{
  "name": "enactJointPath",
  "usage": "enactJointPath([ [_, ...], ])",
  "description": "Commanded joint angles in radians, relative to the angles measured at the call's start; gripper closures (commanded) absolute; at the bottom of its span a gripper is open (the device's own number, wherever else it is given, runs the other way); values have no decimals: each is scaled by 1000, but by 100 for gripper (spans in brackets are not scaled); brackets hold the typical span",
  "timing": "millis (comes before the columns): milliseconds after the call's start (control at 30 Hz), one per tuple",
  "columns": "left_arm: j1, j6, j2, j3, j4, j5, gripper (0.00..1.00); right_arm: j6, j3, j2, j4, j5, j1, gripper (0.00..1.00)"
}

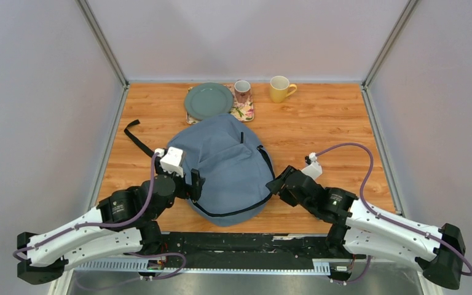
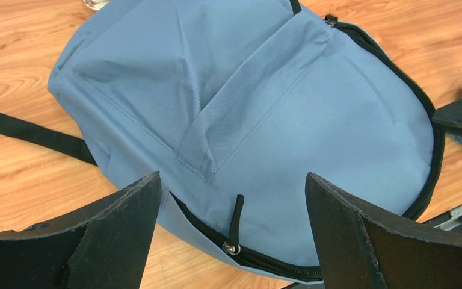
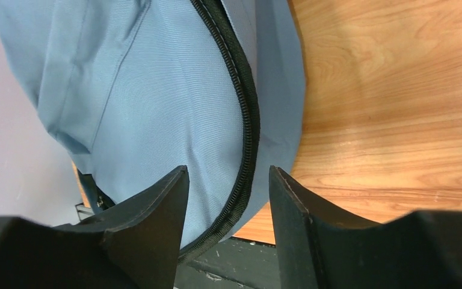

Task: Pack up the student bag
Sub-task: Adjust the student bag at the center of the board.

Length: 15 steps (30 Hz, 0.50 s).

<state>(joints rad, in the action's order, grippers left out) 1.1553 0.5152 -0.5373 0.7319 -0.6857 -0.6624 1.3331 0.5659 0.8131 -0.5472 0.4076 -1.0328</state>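
The grey-blue student bag (image 1: pixel 224 169) lies flat in the middle of the wooden table, its black zipper running round its near edge. My left gripper (image 1: pixel 195 184) is open at the bag's left near edge. In the left wrist view (image 2: pixel 231 205) its jaws stand wide on either side of the black zipper pull (image 2: pixel 234 232), a little short of it. My right gripper (image 1: pixel 275 183) is open at the bag's right edge. In the right wrist view (image 3: pixel 228 198) its jaws straddle the zipper line (image 3: pixel 248 138) of the bag (image 3: pixel 144 90) without touching it.
A green plate (image 1: pixel 208 101) on a floral tray (image 1: pixel 244 112), a patterned mug (image 1: pixel 242 91) and a yellow mug (image 1: pixel 279 88) stand at the table's far edge behind the bag. A black strap (image 1: pixel 136 139) trails left from the bag. Grey walls close in both sides.
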Motion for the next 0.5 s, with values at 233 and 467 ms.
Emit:
enactJointPath([
  [233,-3,-6,-52,1,57,53,6,-84,109,49,-83,7,-1,55],
  [467,-3,6,-33,3,44,52,6,-109,190,161,-162,43,-1,60],
])
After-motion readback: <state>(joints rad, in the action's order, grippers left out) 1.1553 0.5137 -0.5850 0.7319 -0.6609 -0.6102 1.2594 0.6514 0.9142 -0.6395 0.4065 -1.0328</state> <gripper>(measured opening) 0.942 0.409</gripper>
